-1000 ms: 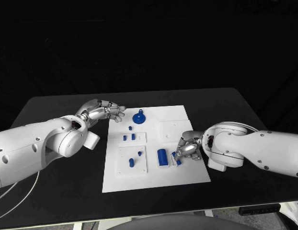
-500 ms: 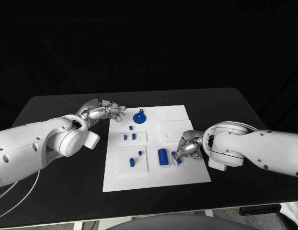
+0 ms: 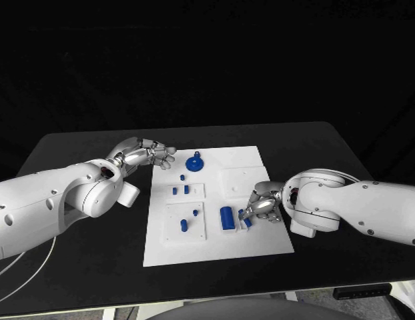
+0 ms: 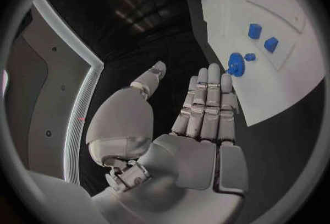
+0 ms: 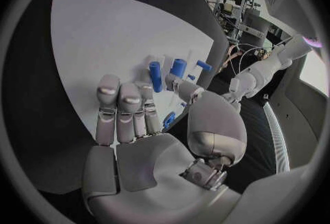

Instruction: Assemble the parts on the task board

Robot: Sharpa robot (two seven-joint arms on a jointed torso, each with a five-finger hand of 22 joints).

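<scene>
The white board [image 3: 251, 175] lay in the middle of the black table [image 3: 73, 150], its long sides running from the table's near edge toward the far edge. A round blue part with a small knob [image 3: 194, 163] sat close to the board's far left corner. Two short blue pegs [image 3: 179, 191] stood together along the left edge, with a smaller peg [image 3: 183, 178] just beyond them toward the far edge. Nearer the near left corner lay a slanted oblong blue part [image 3: 183, 227] and, beside it, a small blue piece [image 3: 195, 213]. A larger blue cylinder [image 3: 227, 218] lay on its side near the middle of the board, toward its right edge. The right hand [image 3: 262, 205] rested over the board's right edge, just beside that cylinder, and held nothing; a small blue part [image 5: 168, 120] lay on the board below its fingers. The left hand [image 3: 142, 155] was off the board, just outside its far left corner above the table; its fingers [image 4: 206, 108] were extended side by side, the thumb stood apart, and it held nothing. The round part lay near those fingertips without touching them.
</scene>
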